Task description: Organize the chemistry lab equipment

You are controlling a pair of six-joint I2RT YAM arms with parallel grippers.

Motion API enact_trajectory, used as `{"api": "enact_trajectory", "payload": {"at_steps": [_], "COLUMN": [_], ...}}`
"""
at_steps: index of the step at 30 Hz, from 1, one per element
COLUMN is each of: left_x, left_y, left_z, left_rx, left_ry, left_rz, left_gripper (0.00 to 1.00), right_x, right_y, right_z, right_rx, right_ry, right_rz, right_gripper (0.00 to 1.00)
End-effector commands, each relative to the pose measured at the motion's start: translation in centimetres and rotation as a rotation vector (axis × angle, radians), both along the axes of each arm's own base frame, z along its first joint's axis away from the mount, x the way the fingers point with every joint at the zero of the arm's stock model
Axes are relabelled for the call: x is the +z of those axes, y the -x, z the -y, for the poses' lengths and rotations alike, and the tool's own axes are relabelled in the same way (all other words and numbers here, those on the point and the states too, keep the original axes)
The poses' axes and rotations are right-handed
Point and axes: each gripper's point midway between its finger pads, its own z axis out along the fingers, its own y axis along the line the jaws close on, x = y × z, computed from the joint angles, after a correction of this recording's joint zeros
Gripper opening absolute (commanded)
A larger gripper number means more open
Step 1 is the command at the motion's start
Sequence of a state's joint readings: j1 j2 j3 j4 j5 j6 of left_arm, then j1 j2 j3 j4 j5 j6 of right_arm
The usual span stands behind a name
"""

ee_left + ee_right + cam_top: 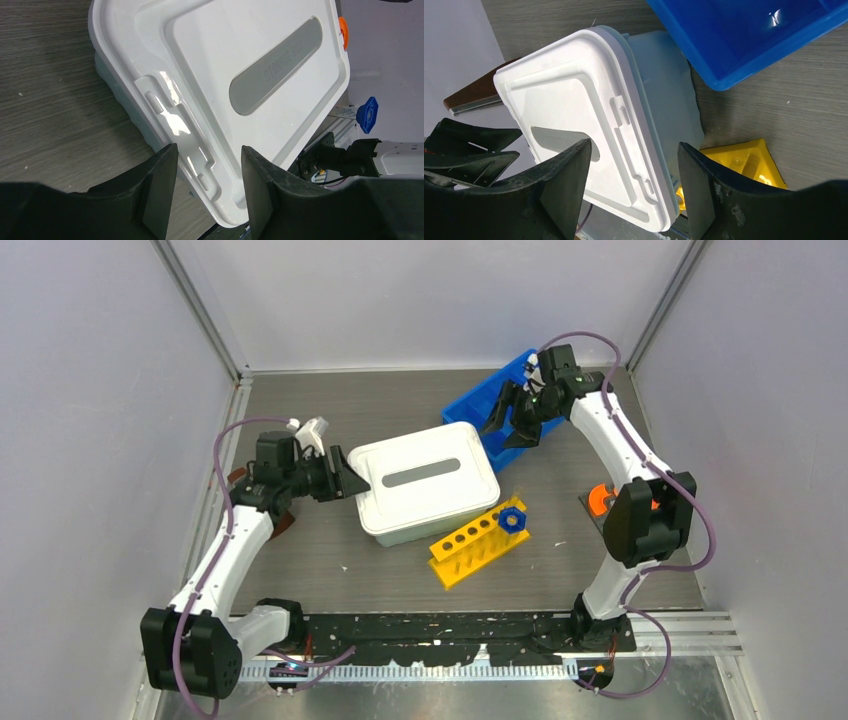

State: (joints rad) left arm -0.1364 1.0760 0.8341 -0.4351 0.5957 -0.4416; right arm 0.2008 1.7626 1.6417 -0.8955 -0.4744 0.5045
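tabletop (330, 410), grey and wood-grained, carried a pale tub (664, 80) under a shut white lid (425, 480) near its middle. the left gripper (347, 478) sat at the tub's left short edge, its jaws apart and holding nothing; in the left wrist view the two black fingers (155, 190) framed the lid's latch tab (177, 130) (whether either finger touched the lid could not be told). the right gripper (512, 427) hung over the blue tray (475, 405) at the far right, beyond the tub, jaws likewise spread wide and empty. from the right wrist view the tray's blue floor showed a small bright glint (775, 17), too small to identify. just right of the tub's near corner lay a yellow rack (470, 552) with a row of round holes, set at a slant. the slim clear tube (345, 113) with its blue cap (512, 519) was at the rack's far end, the cap sitting on the rack; the tube's clear body appeared only in the left wrist view, running from the cap towards the lid's edge. an orange piece (599, 498) lay by the right arm's black joint, well apart from the rack.
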Motion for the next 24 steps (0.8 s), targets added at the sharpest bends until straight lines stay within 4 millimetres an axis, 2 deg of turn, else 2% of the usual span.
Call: {"api": "enact_trajectory", "payload": {"at_steps": [1, 6, 10, 18, 24], "left_x": [0.3, 0.4, 0.2, -0.3, -0.5], "left_y": [-0.5, -0.5, -0.5, -0.4, -0.4], "left_z": [0.4, 0.4, 0.4, 0.2, -0.1], "left_rx": [-0.011, -0.01, -0.008, 0.0, 0.015], "left_ry": [0.02, 0.02, 0.017, 0.006, -0.014], "left_rz": [0.023, 0.025, 0.024, 0.009, -0.007], "left_gripper": [0.52, 0.52, 0.52, 0.52, 0.52], "right_x": [1.6, 0.6, -0.9, -4.6, -5.5], "right_y": [0.3, 1.3, 1.8, 2.5, 2.6], "right_z": [0.1, -0.7, -1.1, -0.2, -0.1], "right_rx": [-0.019, 0.009, 0.023, 0.009, 0.006], "right_ry": [-0.007, -0.012, 0.001, 0.067, 0.082], "right_rz": [0.068, 0.046, 0.012, -0.06, -0.084], "right_gripper": [0.69, 0.64, 0.62, 0.56, 0.56]}}
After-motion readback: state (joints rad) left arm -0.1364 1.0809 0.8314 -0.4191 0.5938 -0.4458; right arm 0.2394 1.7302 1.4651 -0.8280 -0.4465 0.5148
